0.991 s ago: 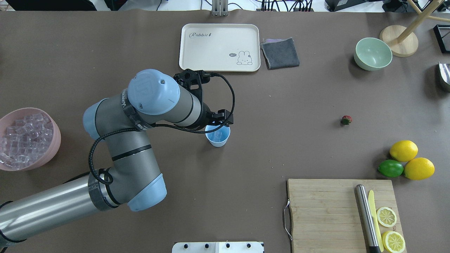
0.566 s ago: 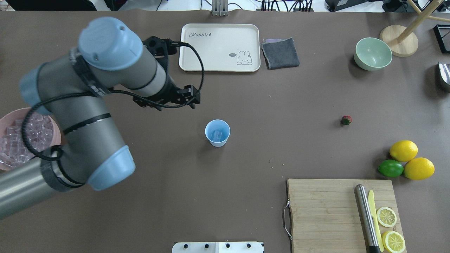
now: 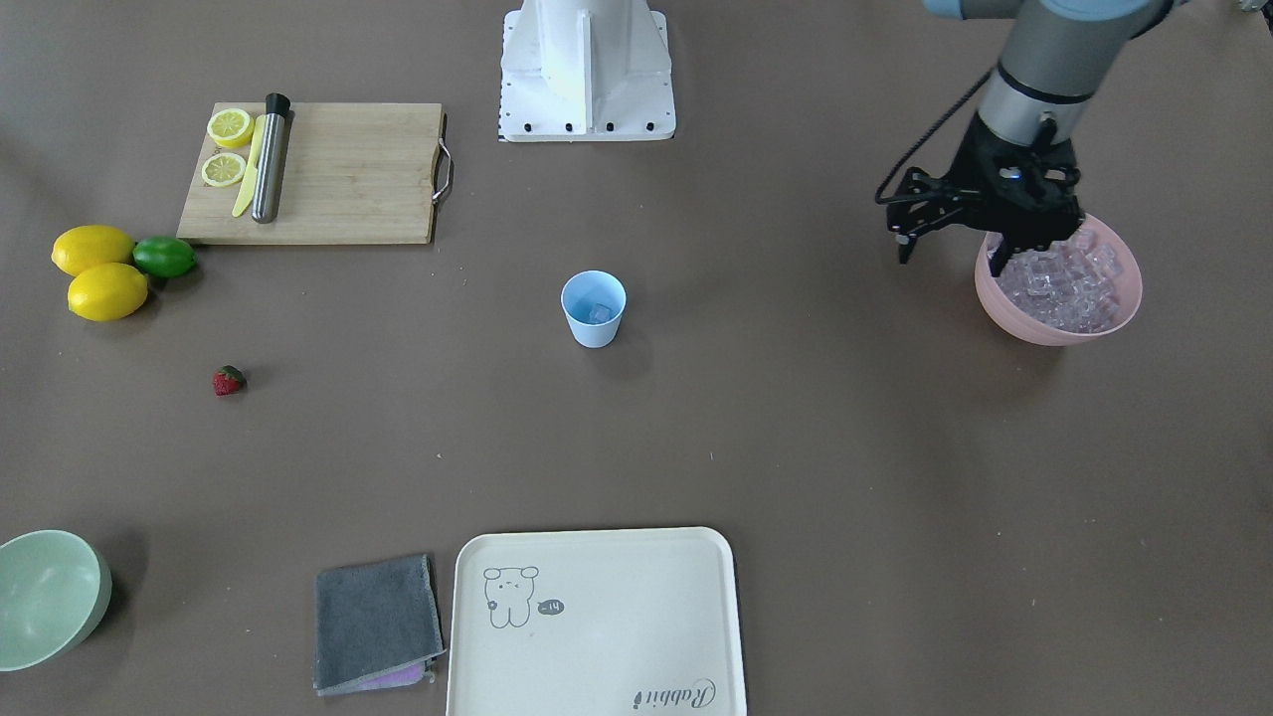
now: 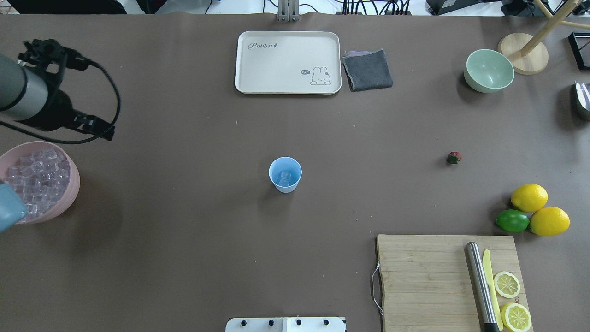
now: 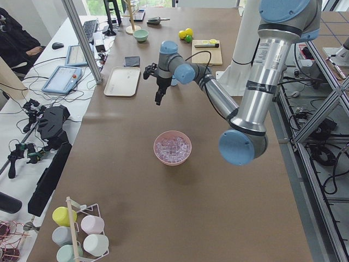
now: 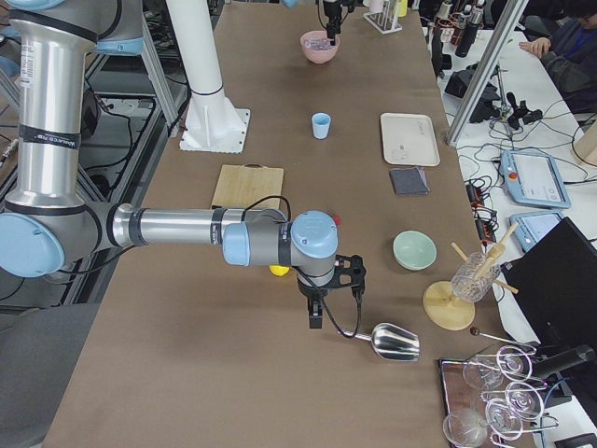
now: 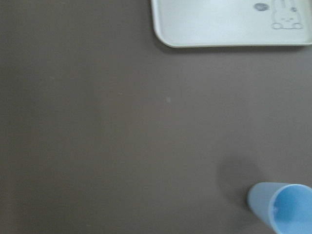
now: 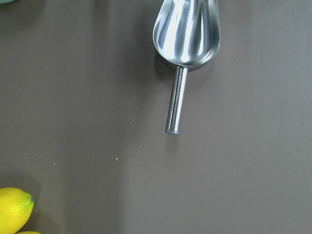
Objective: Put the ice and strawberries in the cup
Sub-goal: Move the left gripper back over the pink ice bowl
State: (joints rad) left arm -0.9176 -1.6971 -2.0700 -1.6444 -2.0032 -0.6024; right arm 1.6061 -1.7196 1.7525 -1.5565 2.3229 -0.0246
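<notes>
At the desk's left end, the left claw [image 3: 1024,254] hangs high up, still short of the pink plastic bowl [image 3: 1059,328], which is heaped with small clear ice cubes [image 3: 1066,283]. Its jaws look apart and empty in the front-facing view. Judged across the views, the bowl lies off to the side of the claw, so the next pick calls for sideways travel as well as a descent. The small light blue tapered cup [image 4: 285,174] stands upright at mid-desk, well apart from the bowl, with at least one cube [image 4: 286,177] already inside. The small red strawberry with a green cap [image 4: 454,157] lies alone on the desk toward the robot's right, well apart from the cup. The right arm is the nearer to it. At the far right end the right claw [image 6: 315,317] hovers beside a steel scoop [image 8: 186,34]; its jaws are apart.
</notes>
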